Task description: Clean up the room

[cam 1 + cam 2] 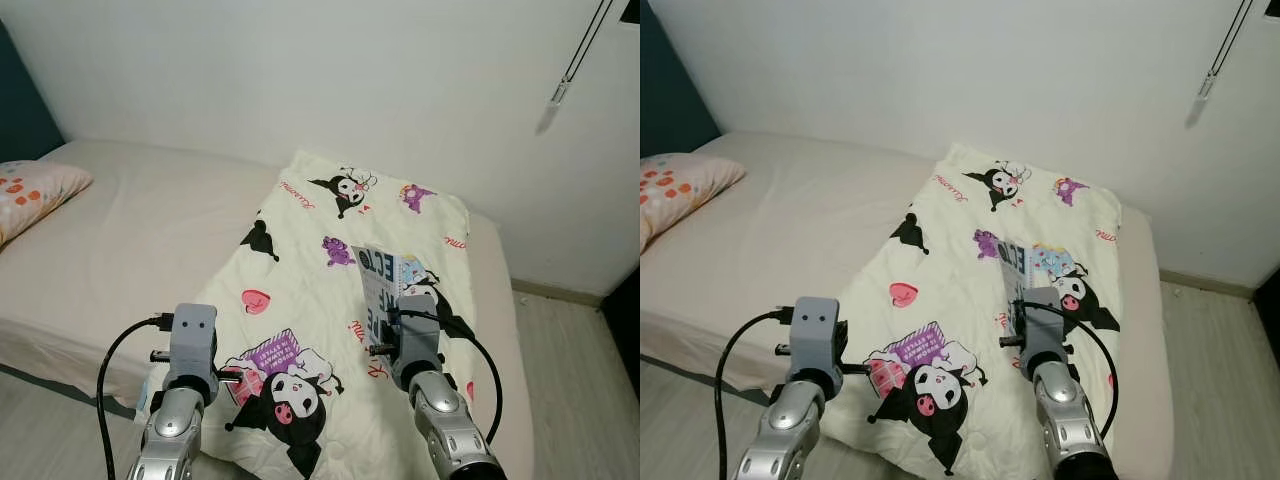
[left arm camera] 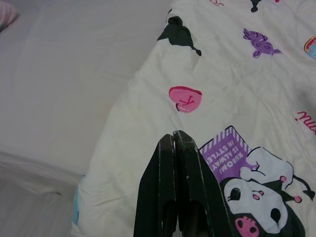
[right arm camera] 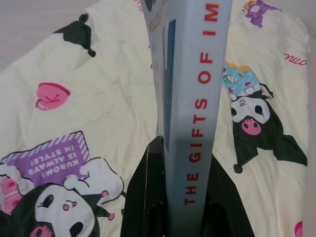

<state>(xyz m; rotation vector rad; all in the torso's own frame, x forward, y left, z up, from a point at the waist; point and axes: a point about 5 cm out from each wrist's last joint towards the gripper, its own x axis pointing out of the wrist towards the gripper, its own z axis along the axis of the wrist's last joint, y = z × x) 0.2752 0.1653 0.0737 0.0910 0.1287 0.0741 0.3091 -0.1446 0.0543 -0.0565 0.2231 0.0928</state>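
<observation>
Book (image 3: pixel 197 89) (spine "THE GIFTS OF IM…") pinched in right gripper (image 3: pixel 185 197) over blanket (image 1: pixel 310 300); left gripper (image 2: pixel 177 187) pressed together

Home bedroom. Low bed (image 1: pixel 150 250) with beige sheet against a plain white wall (image 1: pixel 300 70), cartoon-print quilt (image 1: pixel 330 300) spread over it, patterned pillow (image 1: pixel 30 195) at the head, pale wood floor (image 1: pixel 560 350) alongside.

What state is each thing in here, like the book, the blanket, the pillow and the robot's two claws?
Book: held upright, spine showing, above the blanket.
Right gripper: shut on the book.
Left gripper: shut, empty, over the blanket.
Blanket: spread flat along the bed.
Pillow: lying at the bed's head.
Bed: sheet bare beside the blanket.
</observation>
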